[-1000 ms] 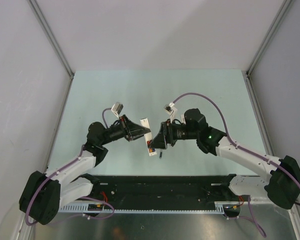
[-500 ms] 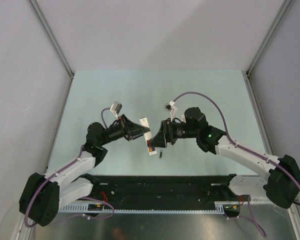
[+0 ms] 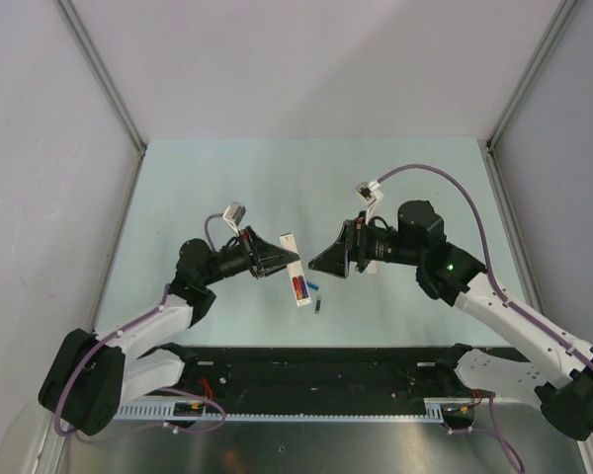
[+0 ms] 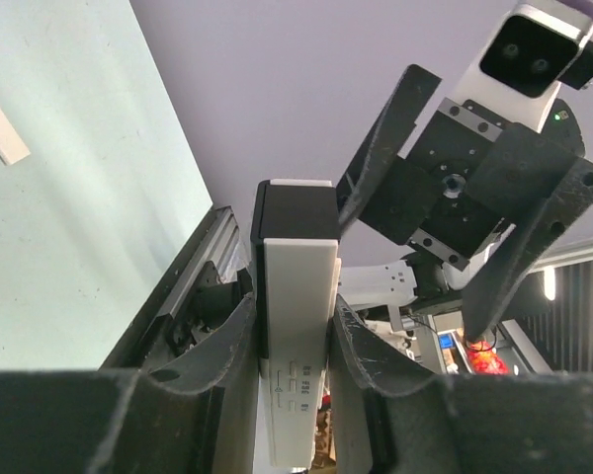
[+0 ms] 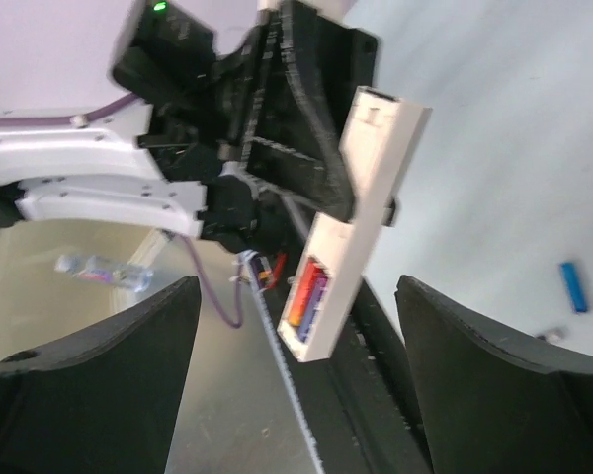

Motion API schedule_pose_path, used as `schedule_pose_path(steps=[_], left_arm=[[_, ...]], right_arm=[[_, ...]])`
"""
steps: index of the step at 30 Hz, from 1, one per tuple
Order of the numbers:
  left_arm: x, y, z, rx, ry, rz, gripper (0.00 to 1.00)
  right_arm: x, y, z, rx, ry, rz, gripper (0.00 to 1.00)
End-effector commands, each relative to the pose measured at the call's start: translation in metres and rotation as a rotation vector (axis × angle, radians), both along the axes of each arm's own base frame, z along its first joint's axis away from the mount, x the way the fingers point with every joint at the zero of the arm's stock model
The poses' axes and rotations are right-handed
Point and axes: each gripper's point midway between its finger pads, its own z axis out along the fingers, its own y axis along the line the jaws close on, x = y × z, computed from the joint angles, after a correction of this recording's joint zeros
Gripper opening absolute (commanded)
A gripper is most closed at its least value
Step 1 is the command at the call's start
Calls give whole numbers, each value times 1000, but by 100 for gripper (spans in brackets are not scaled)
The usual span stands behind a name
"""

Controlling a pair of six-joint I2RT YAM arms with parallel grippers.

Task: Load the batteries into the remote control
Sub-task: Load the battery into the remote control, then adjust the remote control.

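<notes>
Grey walls [image 3: 306, 69] enclose a pale green table [image 3: 277, 178]. The left gripper [image 3: 282, 263] pinches the remote control [image 3: 290, 243]. Beside the remote, the right gripper [image 3: 316, 264] stands with its fingers spread. A blue battery [image 3: 313, 288] and a black battery [image 3: 318, 306] lie near the remote's end.

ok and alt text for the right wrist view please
A white remote, held between the jaws of the left gripper, shows its open bay with red and blue batteries inside. One blue battery lies loose on the table to the right.
</notes>
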Motion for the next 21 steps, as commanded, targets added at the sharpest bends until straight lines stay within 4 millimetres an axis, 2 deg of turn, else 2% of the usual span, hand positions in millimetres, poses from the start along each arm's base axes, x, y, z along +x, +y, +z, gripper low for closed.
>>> schedule_pose_path(steps=[1, 2, 3, 4, 6, 7, 9, 11, 12, 13, 15, 17, 18, 19, 21], left_arm=[[6, 4, 17, -19, -111, 34, 0], [8, 7, 15, -15, -125, 56, 0], [9, 11, 5, -3, -104, 74, 0], [9, 13, 0, 2, -102, 86, 0], [11, 19, -15, 20, -84, 129, 0], [11, 20, -19, 27, -82, 141, 0], [13, 24, -27, 37, -73, 173, 0], [19, 27, -30, 44, -72, 217, 0], [20, 28, -32, 46, -71, 228, 0], [22, 29, -33, 50, -73, 238, 0], [27, 28, -33, 57, -72, 247, 0], [30, 27, -33, 64, -68, 250, 0], [33, 26, -32, 64, -68, 250, 0], [36, 24, -35, 69, -53, 251, 0], [40, 22, -33, 70, -49, 251, 0]], right_arm=[[29, -29, -28, -181, -47, -207, 84], [38, -37, -40, -232, -47, -273, 84], [58, -53, -52, -309, -76, -394, 83], [64, -61, -72, -392, -44, -435, 82], [71, -70, -89, -467, -23, -485, 78], [70, -67, -93, -469, -11, -471, 77], [68, -57, -87, -435, -18, -461, 77], [54, -41, -74, -398, -69, -420, 79], [55, -37, -66, -377, -95, -438, 83], [44, -26, -61, -361, -107, -406, 86], [38, -16, -52, -348, -119, -381, 97], [27, -3, -48, -356, -132, -338, 100], [25, 0, -56, -395, -129, -330, 100], [23, 5, -48, -392, -143, -325, 100], [18, 12, -54, -438, -163, -310, 100]])
